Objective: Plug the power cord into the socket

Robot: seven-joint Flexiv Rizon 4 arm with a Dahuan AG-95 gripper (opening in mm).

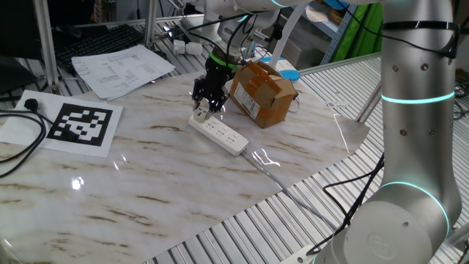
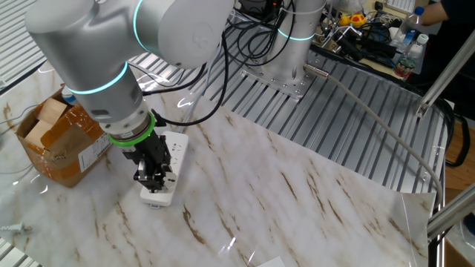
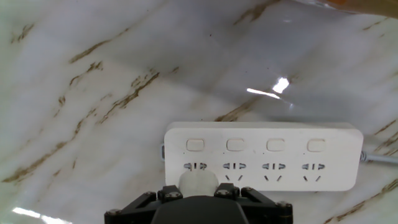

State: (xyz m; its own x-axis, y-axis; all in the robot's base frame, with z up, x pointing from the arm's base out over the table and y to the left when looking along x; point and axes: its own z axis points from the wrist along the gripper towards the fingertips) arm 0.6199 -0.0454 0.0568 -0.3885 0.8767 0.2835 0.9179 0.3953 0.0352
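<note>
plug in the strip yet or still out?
Cannot tell if seated. The gripper holds the power cord on the socket's end outlet; prongs hidden.

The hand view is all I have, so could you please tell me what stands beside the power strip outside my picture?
Observer: A brown cardboard box with a white label stands close behind the power strip, on the side away from the camera in one fixed view.
Operator: Thank you. Which end of the strip is the gripper over?
Observer: The gripper hangs over the end opposite the strip's thin pale cable, which trails off toward the table edge.
Operator: And is the plug seated?
Observer: I cannot tell; in both fixed views the white plug piece sits between the fingers right at the strip's top face, with the contact hidden.
</note>
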